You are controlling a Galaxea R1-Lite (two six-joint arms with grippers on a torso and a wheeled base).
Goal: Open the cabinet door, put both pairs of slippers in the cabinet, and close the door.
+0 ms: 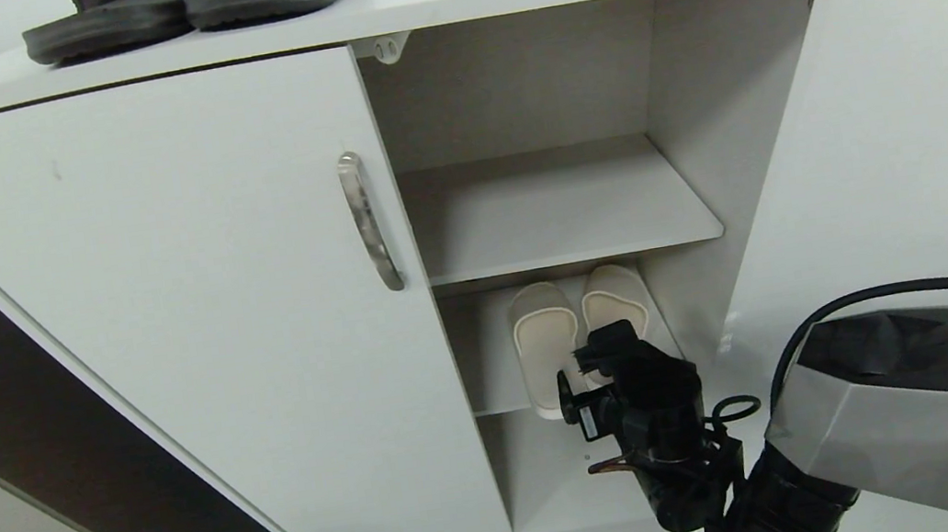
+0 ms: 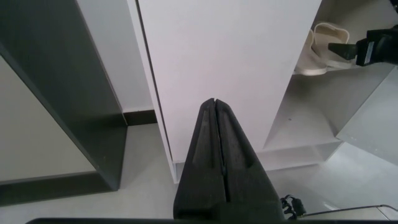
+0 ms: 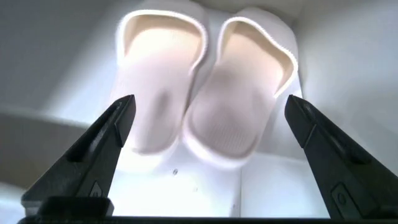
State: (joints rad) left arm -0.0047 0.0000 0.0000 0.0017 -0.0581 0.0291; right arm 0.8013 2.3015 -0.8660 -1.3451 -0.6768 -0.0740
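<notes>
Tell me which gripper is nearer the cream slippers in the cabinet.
Right. The right gripper sits open just in front of the cream slippers; the left gripper, shut, hangs outside before the closed door.

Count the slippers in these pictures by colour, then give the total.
Cream slippers: 2
Dark slippers: 2
Total: 4
</notes>
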